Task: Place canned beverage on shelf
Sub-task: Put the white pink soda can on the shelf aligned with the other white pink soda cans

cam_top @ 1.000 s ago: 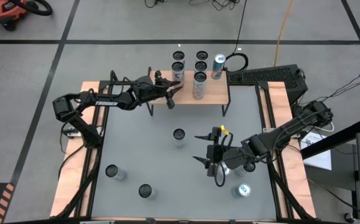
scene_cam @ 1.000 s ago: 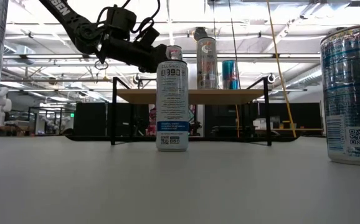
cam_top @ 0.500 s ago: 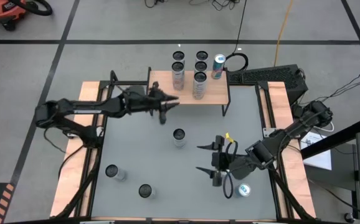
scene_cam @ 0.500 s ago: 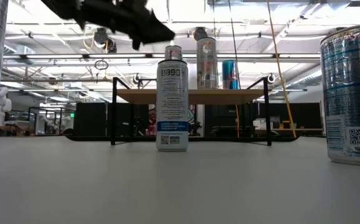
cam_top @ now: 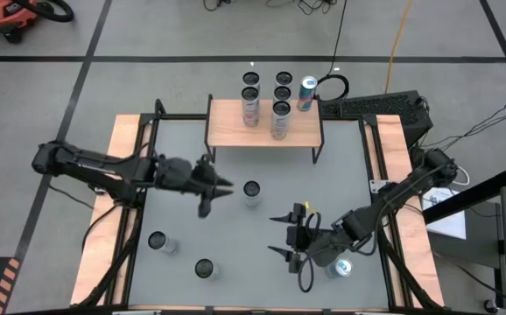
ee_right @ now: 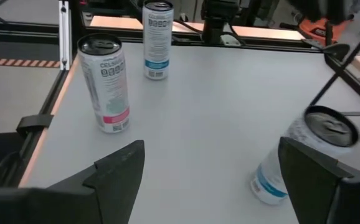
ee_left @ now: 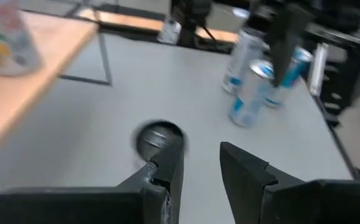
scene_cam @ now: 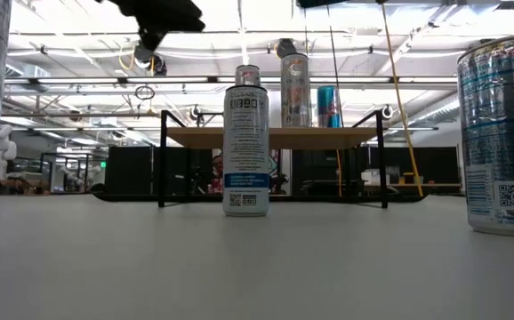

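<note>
**Left arm retracted from shelf; next can ahead of its fingers**

Over the last second the left gripper [cam_top: 211,186] has withdrawn from the shelf [cam_top: 227,131] to mid-table. Its fingers stand apart and hold nothing. Judged from this, one delivery is complete and the next pick is starting.

Nearest the tool, just ahead of its fingertips, stands the centre can [cam_top: 252,192], upright and untouched. It is probably the next target. The left wrist view shows its dark lid [ee_left: 160,137] just beyond the left finger.

Farther out, the right gripper [cam_top: 287,236] has pulled back toward the table's near right side. Its fingers are spread wide and empty, with a blue-topped can [cam_top: 342,268] just beside it.

Farthest from the left gripper, the shelf carries six cans [cam_top: 279,118].
</note>
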{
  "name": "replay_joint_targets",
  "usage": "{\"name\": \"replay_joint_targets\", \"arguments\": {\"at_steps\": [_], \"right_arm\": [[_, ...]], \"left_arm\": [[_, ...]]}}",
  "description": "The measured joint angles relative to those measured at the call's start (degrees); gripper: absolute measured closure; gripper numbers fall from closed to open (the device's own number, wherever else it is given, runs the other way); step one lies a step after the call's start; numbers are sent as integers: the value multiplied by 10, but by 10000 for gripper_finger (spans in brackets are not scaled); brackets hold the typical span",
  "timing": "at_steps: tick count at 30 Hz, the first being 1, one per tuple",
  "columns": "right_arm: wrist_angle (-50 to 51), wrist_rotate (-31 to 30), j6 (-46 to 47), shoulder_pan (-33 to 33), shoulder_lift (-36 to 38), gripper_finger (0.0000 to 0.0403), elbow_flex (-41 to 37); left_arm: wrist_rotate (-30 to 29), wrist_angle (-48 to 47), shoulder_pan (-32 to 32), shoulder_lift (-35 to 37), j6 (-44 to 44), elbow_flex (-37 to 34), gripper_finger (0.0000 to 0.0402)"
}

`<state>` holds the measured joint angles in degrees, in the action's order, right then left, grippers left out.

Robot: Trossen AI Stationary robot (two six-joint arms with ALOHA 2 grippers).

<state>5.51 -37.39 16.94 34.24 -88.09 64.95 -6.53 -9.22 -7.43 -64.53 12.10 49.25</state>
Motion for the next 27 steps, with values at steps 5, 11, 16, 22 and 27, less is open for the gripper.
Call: {"name": "replay_joint_targets", "arguments": {"at_steps": [5, 11, 16, 22, 27], "right_arm": [[-24, 1, -1, 0, -13, 99, 0], [-76, 20, -19, 0, -16, 99, 0], [-125, 47, -63, 0, -19, 99, 0], [-243, 47, -124, -3, -51, 99, 0], [-358, 47, -130, -5, -87, 99, 0]], "left_arm": [[-72, -8, -85, 0, 32, 0, 298], [-184, -6, -172, -5, 69, 0, 298], [-254, -5, -222, -15, 85, 0, 298], [-296, -4, -245, -17, 89, 0, 298], [-307, -3, -256, -19, 97, 0, 298]]}}
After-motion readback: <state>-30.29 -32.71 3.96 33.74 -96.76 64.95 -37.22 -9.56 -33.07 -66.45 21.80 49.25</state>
